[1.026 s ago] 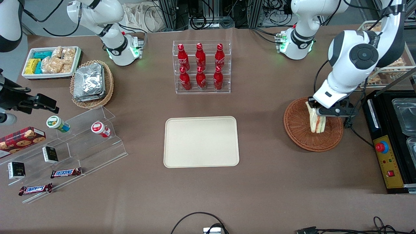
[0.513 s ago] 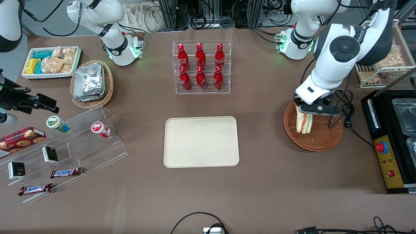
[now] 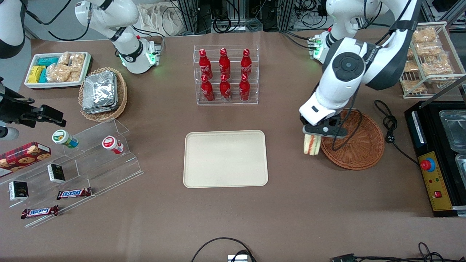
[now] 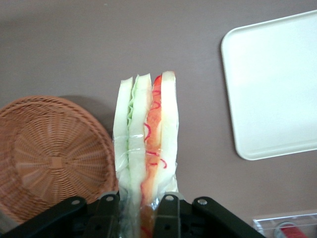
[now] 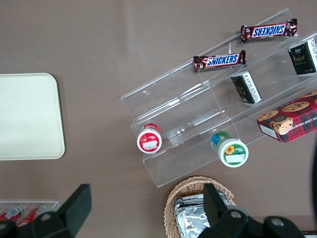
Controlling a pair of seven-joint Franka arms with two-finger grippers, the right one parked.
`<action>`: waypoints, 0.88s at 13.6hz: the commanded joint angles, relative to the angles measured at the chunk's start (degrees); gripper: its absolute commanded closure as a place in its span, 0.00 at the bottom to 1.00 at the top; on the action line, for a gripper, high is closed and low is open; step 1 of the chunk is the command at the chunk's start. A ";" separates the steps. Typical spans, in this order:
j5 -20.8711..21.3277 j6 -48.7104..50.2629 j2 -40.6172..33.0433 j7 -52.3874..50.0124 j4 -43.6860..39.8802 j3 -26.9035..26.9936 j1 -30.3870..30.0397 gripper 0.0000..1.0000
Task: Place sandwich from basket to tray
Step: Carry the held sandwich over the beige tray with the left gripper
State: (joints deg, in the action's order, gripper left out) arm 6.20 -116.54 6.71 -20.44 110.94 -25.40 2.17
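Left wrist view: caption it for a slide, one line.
Gripper shut on the sandwich, carried above the table between the wicker basket and the beige tray.

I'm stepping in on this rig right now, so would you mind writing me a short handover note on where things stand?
Gripper: shut on the sandwich, held in the air with its filling edge facing up, just outside the basket's rim on the side toward the tray.
Basket: holds nothing now, toward the working arm's end of the table.
Tray: at the table's middle, nothing on it.
Done: sandwich gripped and lifted out of the basket.
Left: carry it over the tray, lower it, open the fingers, withdraw.
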 commanded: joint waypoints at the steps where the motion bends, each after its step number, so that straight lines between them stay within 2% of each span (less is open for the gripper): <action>1: 0.83 1.50 5.14 -4.42 -6.16 -1.75 1.95 0.93; 9: 7.42 0.62 17.26 -16.64 -15.20 -1.75 11.18 0.93; 12: 11.98 0.62 23.94 -22.43 -19.69 -1.75 14.26 0.94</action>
State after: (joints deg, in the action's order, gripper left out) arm 14.83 -116.85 25.18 -38.95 96.58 -27.25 14.22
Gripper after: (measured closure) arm 0.828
